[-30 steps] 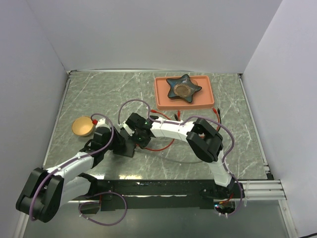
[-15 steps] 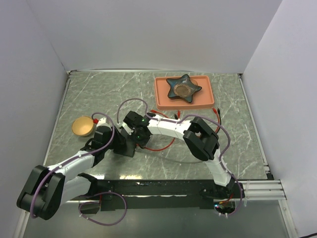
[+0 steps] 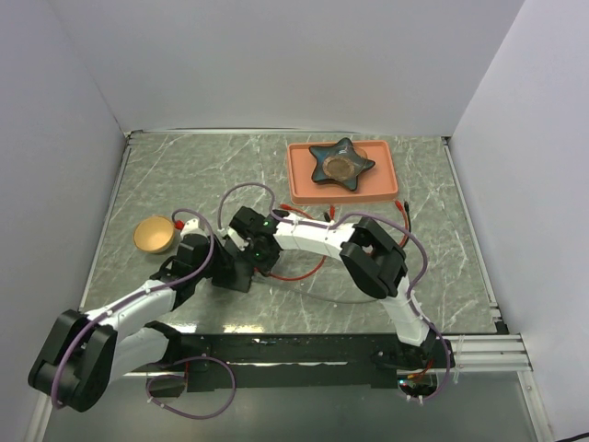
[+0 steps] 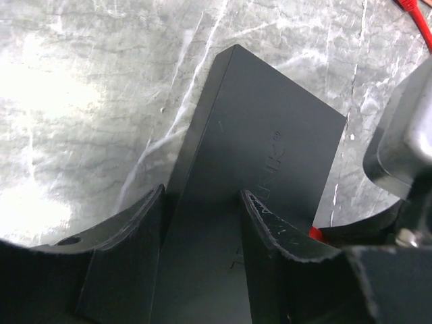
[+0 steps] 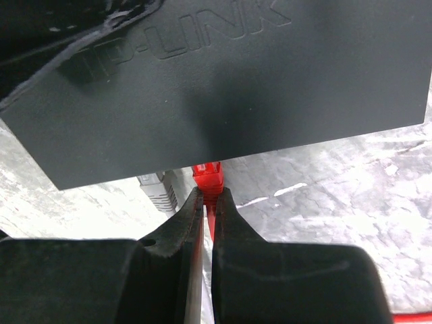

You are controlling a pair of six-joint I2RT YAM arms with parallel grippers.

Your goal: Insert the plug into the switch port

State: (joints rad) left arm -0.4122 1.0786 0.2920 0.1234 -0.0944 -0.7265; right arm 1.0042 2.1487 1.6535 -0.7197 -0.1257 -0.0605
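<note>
The switch (image 4: 270,148) is a flat matte-black box lying on the marble table; it also shows in the top view (image 3: 234,271) and fills the upper part of the right wrist view (image 5: 223,74). My left gripper (image 4: 202,196) straddles one end of it, with one jaw at the box's side and the other over its top face. My right gripper (image 5: 208,192) is shut on the red plug (image 5: 209,174), whose tip sits at the switch's near edge, partly hidden under it. A grey plug (image 5: 156,190) sits at the same edge just left of it. In the top view both grippers meet at the switch.
The red cable (image 3: 302,273) loops on the table right of the switch. A wooden bowl (image 3: 155,236) stands to the left. An orange tray (image 3: 388,180) at the back holds a dark star-shaped dish (image 3: 340,164). Purple arm cables arch over the middle.
My right gripper has hardly moved, with the red plug in it. The left arm and the switch have hardly moved.
</note>
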